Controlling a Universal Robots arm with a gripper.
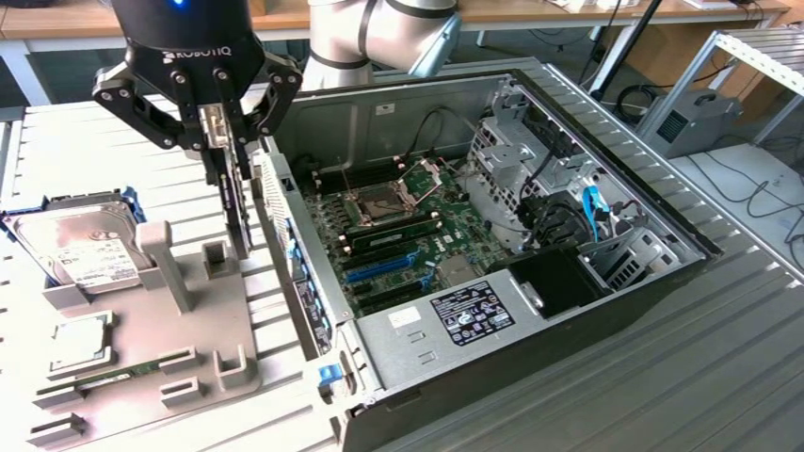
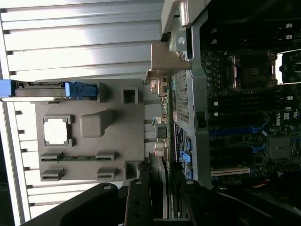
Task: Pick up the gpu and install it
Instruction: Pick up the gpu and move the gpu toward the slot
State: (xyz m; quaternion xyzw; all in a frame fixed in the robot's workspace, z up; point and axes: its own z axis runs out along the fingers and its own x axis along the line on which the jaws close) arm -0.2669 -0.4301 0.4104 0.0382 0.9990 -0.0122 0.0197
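Gripper (image 1: pixel 230 143): we note its fingers pinching the gpu (image 1: pixel 235 212) by the upper edge.
gpu: upright, edge-on in the exterior view, hanging from the gripper over the tray (image 1: pixel 151 311), just beside the case (image 1: pixel 628 160) wall on the exterior view's left.
Contact with tray: we cannot tell.
Tray: we log a hard drive (image 1: pixel 82 254) in its holder, and a chip (image 1: pixel 78 344) and memory stick (image 1: pixel 126 372) in recesses.
Case: lid off, motherboard (image 1: pixel 427 217) exposed.

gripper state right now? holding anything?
Gripper: fingers closed on the gpu, which hangs edge-down over the grey tray, beside the open case.
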